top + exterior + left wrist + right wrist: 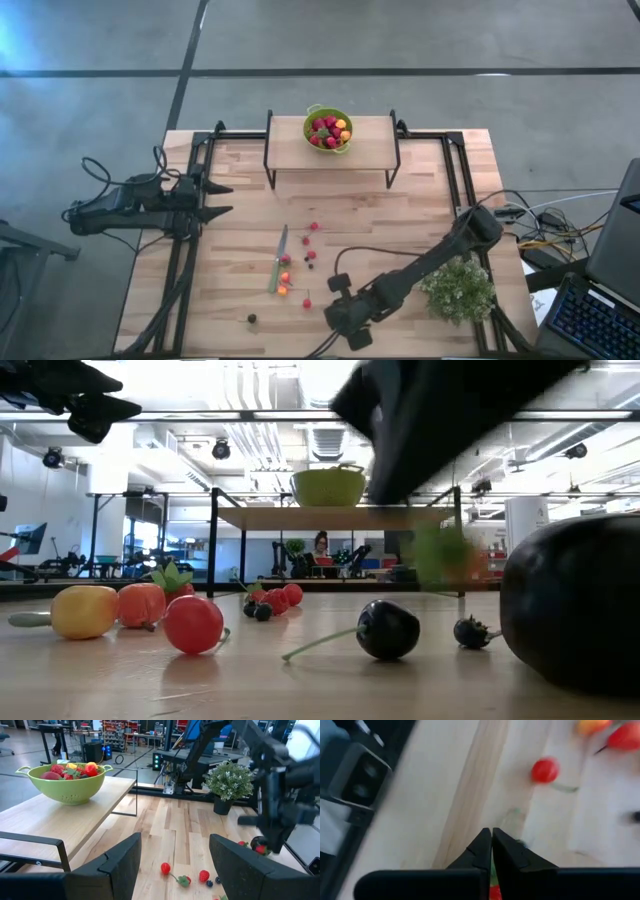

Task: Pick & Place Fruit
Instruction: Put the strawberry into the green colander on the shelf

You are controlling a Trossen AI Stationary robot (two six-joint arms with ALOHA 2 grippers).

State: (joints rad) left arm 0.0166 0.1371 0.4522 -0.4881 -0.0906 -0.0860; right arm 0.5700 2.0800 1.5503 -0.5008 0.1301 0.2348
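Loose fruit lies on the wooden table: red berries [307, 302], an orange piece [283, 290], dark berries [388, 630] and a bigger dark round fruit [580, 610]. A green bowl [328, 128] full of fruit stands on a raised shelf at the far middle. My right gripper [491, 831] slants down near the table's front edge, shut on a red berry with a green top [260, 849]. My left gripper [222, 198] waits open at the table's left side, above the table. My right gripper pinches the red berry between its two fingers, which slant down toward the table's left. In the right wrist view, green and red [493, 887] show between the shut fingers, behind their tips. Which part of the berry they grip is hidden by the fingers.
A green-handled knife [277, 268] lies among the loose fruit. A bushy plant [460, 290] stands at the near right, beside my right arm. The black-legged shelf [370, 140] spans the far middle. A black camera box [360, 775] sits at the near edge.
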